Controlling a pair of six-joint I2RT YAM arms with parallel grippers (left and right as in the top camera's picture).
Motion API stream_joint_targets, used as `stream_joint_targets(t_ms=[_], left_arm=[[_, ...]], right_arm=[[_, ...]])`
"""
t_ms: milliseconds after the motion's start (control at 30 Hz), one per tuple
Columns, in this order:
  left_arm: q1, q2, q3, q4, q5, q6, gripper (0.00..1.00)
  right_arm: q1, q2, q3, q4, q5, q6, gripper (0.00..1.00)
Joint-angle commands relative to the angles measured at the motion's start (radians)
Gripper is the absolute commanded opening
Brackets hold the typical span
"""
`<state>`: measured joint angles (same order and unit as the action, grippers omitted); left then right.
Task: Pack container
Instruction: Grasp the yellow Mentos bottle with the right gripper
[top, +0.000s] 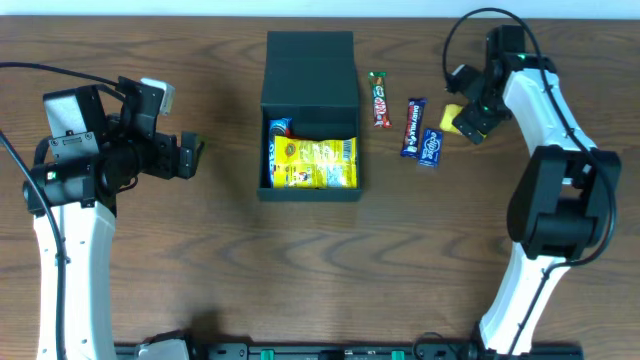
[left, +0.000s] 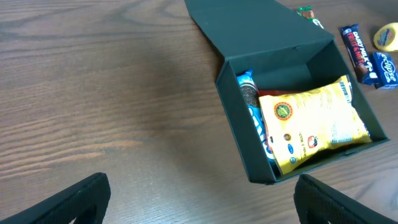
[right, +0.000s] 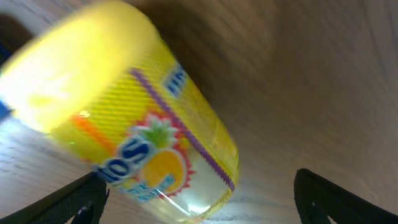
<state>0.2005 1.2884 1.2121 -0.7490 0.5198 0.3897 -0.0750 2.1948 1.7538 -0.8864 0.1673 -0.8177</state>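
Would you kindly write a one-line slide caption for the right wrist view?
Right fingers, open, poised over a yellow candy tub lying on the wooden table.

Dark wood table (top: 200, 270) — black container (top: 310, 196) toward 12 o'clock; at 2 o'clock — red bar (top: 379, 99), blue bar (top: 413, 127), blue packet (top: 430, 147), yellow tube (top: 453, 117).

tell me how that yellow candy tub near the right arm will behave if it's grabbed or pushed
The yellow tub looks like rigid plastic with a lid, so it probably holds its shape when squeezed. Its glossy label shows a sheen, so it may be slippery in a grip. Its body is rounded, so a sideways push could set it rolling.
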Motion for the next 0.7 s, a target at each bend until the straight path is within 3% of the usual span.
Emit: stream_joint_targets(t_ms=[0,267,667], left_arm=[[0.003,-0.008,0.003,0.001,0.001,0.006,0.95],[0.003,-0.008,0.003,0.002,0.001,0.006,0.95],[0.003,-0.008,0.003,0.001,0.001,-0.01,0.95]], right_arm=[[-0.011,0.005,-0.027,0.015,-0.005,-0.01,0.94],[-0.011,0.005,-0.066,0.069,-0.047,-0.01,0.9],[-0.009,0.005,-0.066,0.161,-0.076,-0.011,0.94]])
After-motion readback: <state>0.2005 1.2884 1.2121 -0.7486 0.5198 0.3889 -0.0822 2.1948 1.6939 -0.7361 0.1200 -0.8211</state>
